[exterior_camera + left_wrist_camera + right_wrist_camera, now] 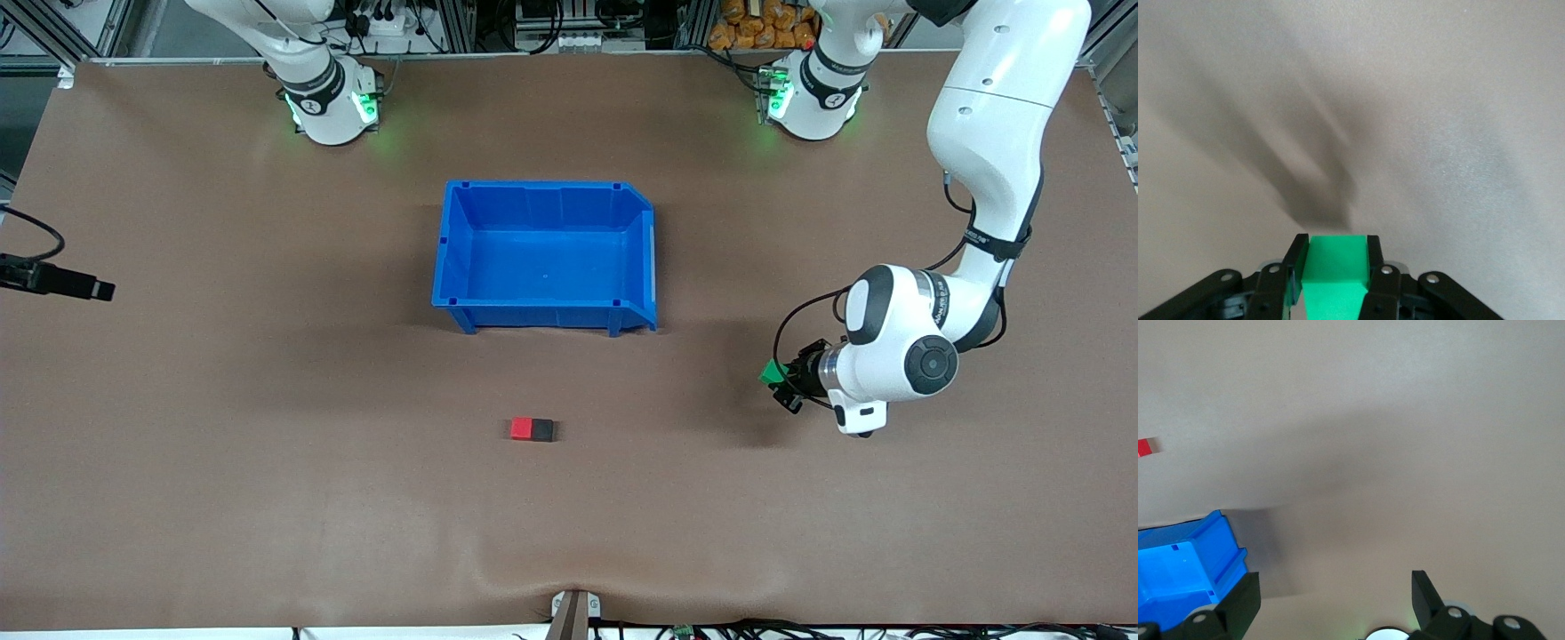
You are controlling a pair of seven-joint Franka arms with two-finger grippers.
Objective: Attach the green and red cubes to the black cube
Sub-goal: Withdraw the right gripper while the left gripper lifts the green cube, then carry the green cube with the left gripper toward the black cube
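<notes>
Left gripper (782, 384) clamped on green cube (770, 372), fingers (1295, 261) pressed flat against two facing sides, cube's outward face left bare. Held up in the air, over bare table (178, 498) toward the left arm's end, wrist pointing nearly straight down so the bare green face looks down at the table. Probably gripped that way so a free side can be pushed against the black one.

Farther out, near mid-table: red cube (522, 429) and black cube (542, 430) sitting touching, side by side, red toward the right arm's end, black toward the left arm's. Looks like the red half of the job already done; black cube's open side faces the carried green cube, well apart from it. Next move, by that reckoning: carry green across, line up level and square, press against that open side. Risk: shoving the red-black pair along the table instead of mating.

Blue bin (544, 316) farther from the front camera than the pair, nothing in it.

Right gripper (1335, 590) spread wide, holding nothing, waiting above the table, at the left edge of the front view.
</notes>
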